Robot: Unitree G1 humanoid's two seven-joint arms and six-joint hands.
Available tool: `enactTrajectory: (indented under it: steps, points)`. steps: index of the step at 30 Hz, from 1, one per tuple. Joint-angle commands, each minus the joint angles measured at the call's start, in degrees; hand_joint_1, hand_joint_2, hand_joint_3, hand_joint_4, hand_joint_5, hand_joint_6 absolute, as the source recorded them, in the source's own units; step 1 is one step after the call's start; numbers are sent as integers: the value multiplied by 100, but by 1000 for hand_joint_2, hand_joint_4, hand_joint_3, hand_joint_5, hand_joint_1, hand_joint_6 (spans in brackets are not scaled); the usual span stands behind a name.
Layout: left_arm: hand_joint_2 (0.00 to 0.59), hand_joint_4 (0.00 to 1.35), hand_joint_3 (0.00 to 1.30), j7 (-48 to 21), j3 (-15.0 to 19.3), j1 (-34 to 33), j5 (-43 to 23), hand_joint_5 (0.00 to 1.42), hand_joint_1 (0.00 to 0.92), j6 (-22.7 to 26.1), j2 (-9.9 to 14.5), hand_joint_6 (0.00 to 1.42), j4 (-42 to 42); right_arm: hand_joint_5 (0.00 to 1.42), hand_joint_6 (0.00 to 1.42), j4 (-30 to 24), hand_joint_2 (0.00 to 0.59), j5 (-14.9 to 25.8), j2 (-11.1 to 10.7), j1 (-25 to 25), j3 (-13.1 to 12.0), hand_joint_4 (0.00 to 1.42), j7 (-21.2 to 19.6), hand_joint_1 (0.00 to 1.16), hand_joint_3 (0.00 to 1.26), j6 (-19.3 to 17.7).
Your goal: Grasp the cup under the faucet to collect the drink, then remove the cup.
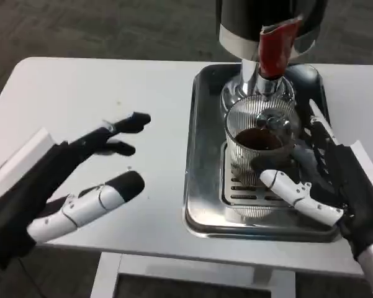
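Standing on the grate of a steel drip tray (202, 186) under the faucet (270, 84), the ribbed clear cup (257, 139) holds dark drink partway up. The right hand (326, 180) reaches for the cup with its fingers (295, 189) still open. The left hand (68, 180) hovers over the white counter (99, 87), fingers spread, holding nothing; no readable writing.

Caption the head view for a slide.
Right hand reaches for ribbed cup of dark drink under dispenser's faucet; left hand open.
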Motion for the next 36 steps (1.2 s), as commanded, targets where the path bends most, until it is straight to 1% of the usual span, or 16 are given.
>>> enactTrajectory:
  steps: [1,10,21,27,36]
  points:
    - [90,160,185,7,52,304,98,277,0,-4,65,233,-133,78,198,153,230,-4,99,-98,83,0,-109,565,0,-90]
    - [91,161,193,-44,85,574,88,277,0,84,115,227,-221,57,179,447,227,3,230,-328,121,0,-229,572,0,-106]
    - [93,161,195,-51,90,724,77,277,0,134,169,224,-175,52,163,788,222,41,269,-507,198,0,-282,574,0,-205]
    - [93,162,195,-82,63,829,89,277,0,122,175,223,-152,104,212,945,219,-25,311,-547,297,12,-385,574,0,-290]
    - [94,164,202,-93,114,878,61,277,0,112,212,226,-106,201,301,1166,211,-198,373,-573,484,97,-588,586,5,-422]
